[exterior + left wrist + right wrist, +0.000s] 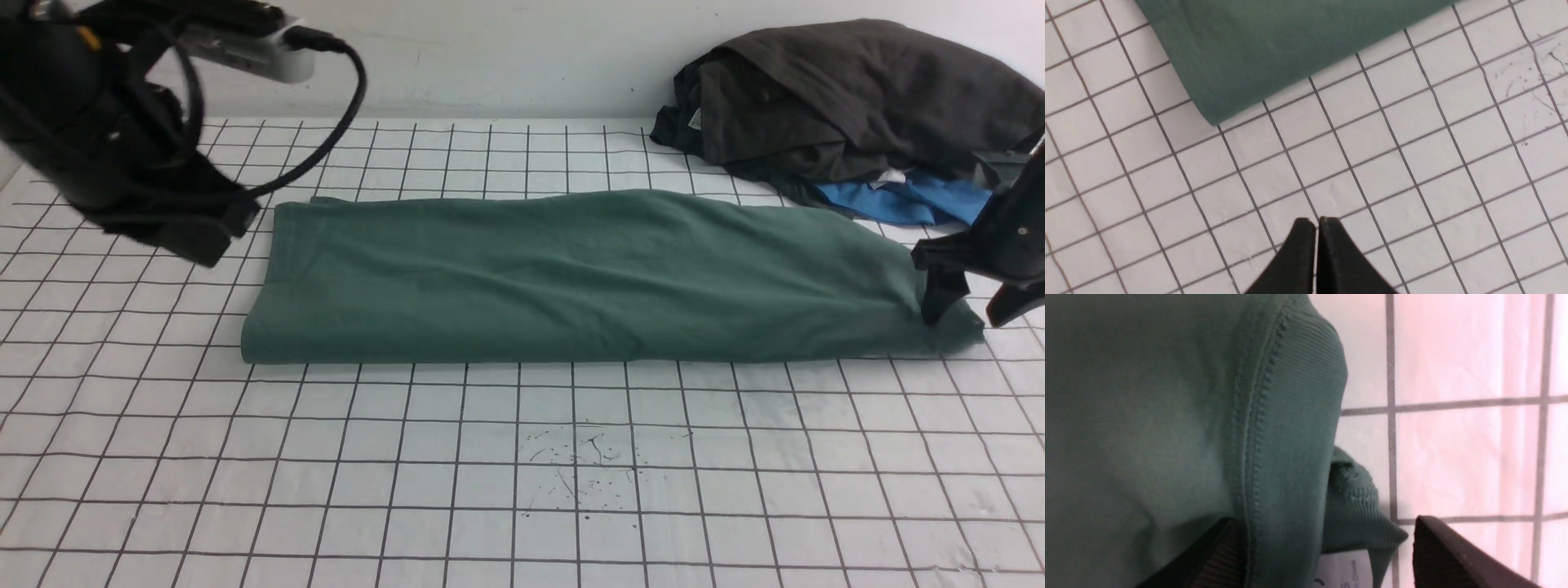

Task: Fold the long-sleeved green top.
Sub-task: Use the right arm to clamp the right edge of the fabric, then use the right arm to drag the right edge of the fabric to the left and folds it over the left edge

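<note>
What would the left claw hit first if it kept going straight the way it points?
The left gripper would probably meet the gridded table cover first, short of the green top, though depth is hard to judge.

The green long-sleeved top (pixel 571 278) lies flat, folded into a long narrow band running from 9 o'clock to 3 o'clock. The cloth is dull green, softly wrinkled. At the 3 o'clock end its ribbed neckband (pixel 1298 396) and a white label (pixel 1343 571) show.
</note>
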